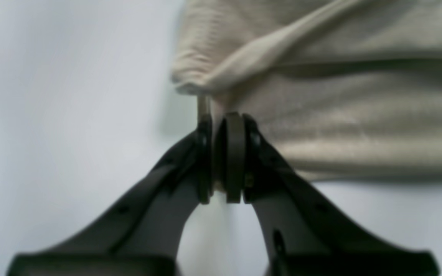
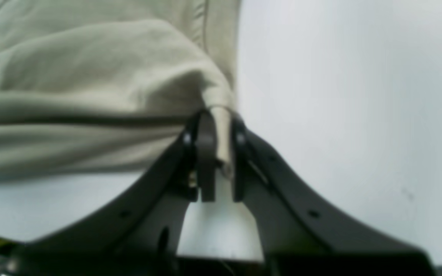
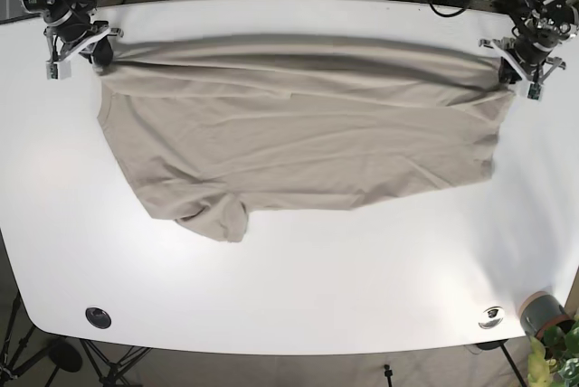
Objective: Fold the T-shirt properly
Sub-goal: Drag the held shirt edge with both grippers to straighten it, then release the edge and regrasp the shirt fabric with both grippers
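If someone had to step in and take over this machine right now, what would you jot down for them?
Left gripper: shut on the T-shirt, pinching a far corner of it.
Right gripper: shut on the T-shirt's other far corner.
The T-shirt lies spread on the white table, its far edge stretched between the two grippers, one sleeve bunched at the near edge.
Done: both corners gripped, far edge pulled taut.
Left: it looks like no neat fold is made yet; likely bring the held edge toward the near edge.
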Tool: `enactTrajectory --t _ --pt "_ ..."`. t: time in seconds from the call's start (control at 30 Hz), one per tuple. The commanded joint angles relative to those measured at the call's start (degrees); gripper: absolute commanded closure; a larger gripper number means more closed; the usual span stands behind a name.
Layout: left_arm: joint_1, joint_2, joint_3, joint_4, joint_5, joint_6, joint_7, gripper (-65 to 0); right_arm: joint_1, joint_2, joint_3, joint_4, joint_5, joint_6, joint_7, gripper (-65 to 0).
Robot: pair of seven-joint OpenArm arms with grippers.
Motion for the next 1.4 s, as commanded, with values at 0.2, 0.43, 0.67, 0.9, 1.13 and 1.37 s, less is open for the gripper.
enactTrajectory --t 0.2,0.43,0.67,0.9,1.13,1.37 --pt "4.43 -0.88 -4.84 0.6 1.95 0.62 1.49 -4.0 -3.46 1.02 -2.16 1.1 0.75 -0.1 0.94 -4.9" --pt "5.31 1.4 -9.33 3.59 1.95 0.62 1.93 -8.6 -5.31 0.75 -3.48 5.15 0.57 -0.1 0.94 -14.3" --pt "1.97 2.99 -10.82 12.47 1.86 0.62 9.14 -30.0 -5.31 -1.44 -3.3 13.67 0.31 -0.1 1.29 -48.0" --pt "-0.75 3.16 -10.38 20.03 1.86 0.62 13.27 -27.9 -4.08 -1.36 -3.66 17.63 0.66 -0.1 1.29 -45.2" --pt "-2.95 3.25 -5.37 20.82 1.95 0.62 13.54 -27.8 -2.76 -0.21 -8.67 17.98 0.66 -0.1 1.03 -44.5" --pt "-3.04 6.59 -1.06 20.47 2.39 0.62 13.54 -25.7 -2.76 0.23 -20.53 17.8 0.31 -0.1 1.11 -44.5"
